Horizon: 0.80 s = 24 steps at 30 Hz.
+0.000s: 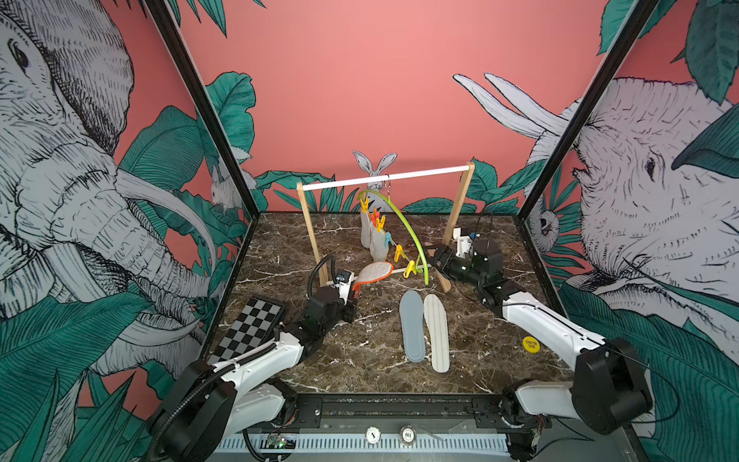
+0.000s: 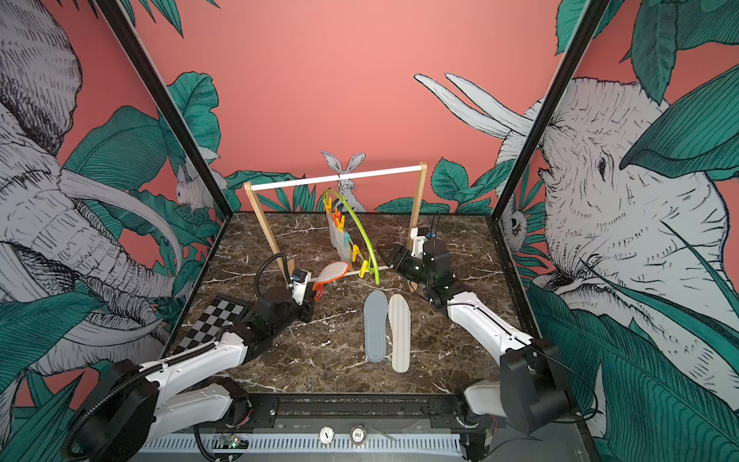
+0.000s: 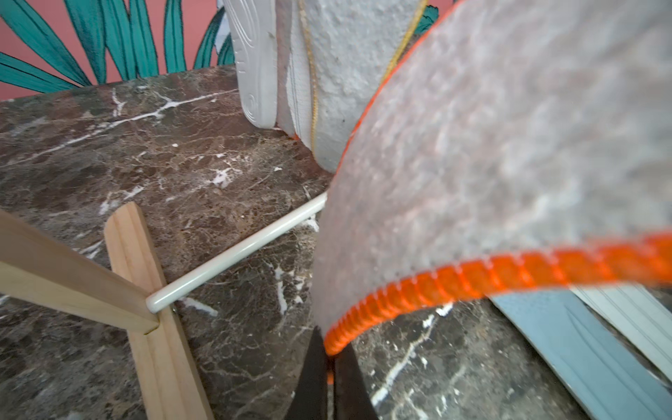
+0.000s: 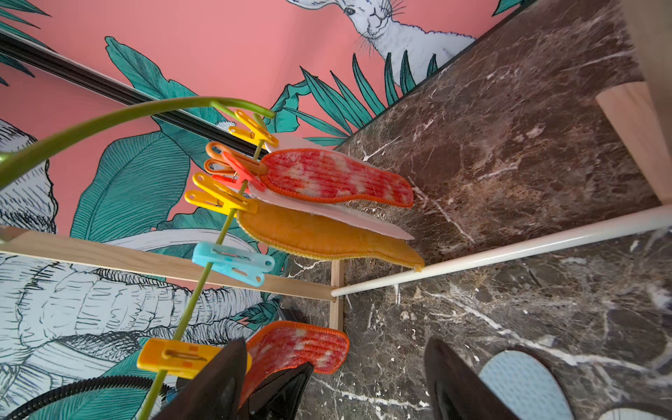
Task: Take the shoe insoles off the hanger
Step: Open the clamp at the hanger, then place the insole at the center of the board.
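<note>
Unpegged the red-orange insole [image 1: 374, 273].
Edge clamped in left claw [image 3: 329, 363]; right claw [image 4: 337, 343], apart, must take the insole from the left.

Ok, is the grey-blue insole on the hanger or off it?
Off. The grey-blue insole lies flat on the table, beside a white striped insole, apart from the hanger.

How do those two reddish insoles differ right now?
The held reddish insole is pinched at its edge by the shut left claw and curls, grey underside up; the pegged reddish insole hangs flat from a peg on the hanger. The held one is alone; the pegged one overlaps other hanging insoles. Both have mottled red tops and orange stitched edges.
</note>
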### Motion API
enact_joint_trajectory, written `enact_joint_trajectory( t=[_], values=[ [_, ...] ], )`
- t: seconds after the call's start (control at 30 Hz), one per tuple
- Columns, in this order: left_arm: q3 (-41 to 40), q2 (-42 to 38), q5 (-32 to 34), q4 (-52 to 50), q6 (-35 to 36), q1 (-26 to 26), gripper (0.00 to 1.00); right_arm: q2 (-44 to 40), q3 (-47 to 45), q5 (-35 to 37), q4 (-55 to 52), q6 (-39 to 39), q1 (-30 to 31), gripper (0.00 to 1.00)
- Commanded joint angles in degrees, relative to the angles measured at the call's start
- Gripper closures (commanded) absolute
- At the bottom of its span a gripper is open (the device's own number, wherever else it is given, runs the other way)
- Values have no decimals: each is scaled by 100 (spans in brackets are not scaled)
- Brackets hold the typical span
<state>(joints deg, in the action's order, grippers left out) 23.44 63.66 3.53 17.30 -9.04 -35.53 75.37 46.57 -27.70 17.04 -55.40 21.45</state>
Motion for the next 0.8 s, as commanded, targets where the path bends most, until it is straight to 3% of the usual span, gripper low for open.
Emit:
enact_joint_trajectory(
  t=[0.0,0.23,0.5,0.77],
  values=[
    [170,-251,-649,-617,-132,28,100,-91,-283,-308,456,294,-78,23],
    [377,-453,-1552,-1267,-341,46,100,10,-1184,-803,1958,184,-97,22],
    [442,-379,-2878,-1305,-680,204,100,457,-1715,-1332,3633,-206,-46,24],
    [535,-164,-3695,-1242,-1043,283,100,614,-1888,-1304,3798,-72,432,25]
  ],
)
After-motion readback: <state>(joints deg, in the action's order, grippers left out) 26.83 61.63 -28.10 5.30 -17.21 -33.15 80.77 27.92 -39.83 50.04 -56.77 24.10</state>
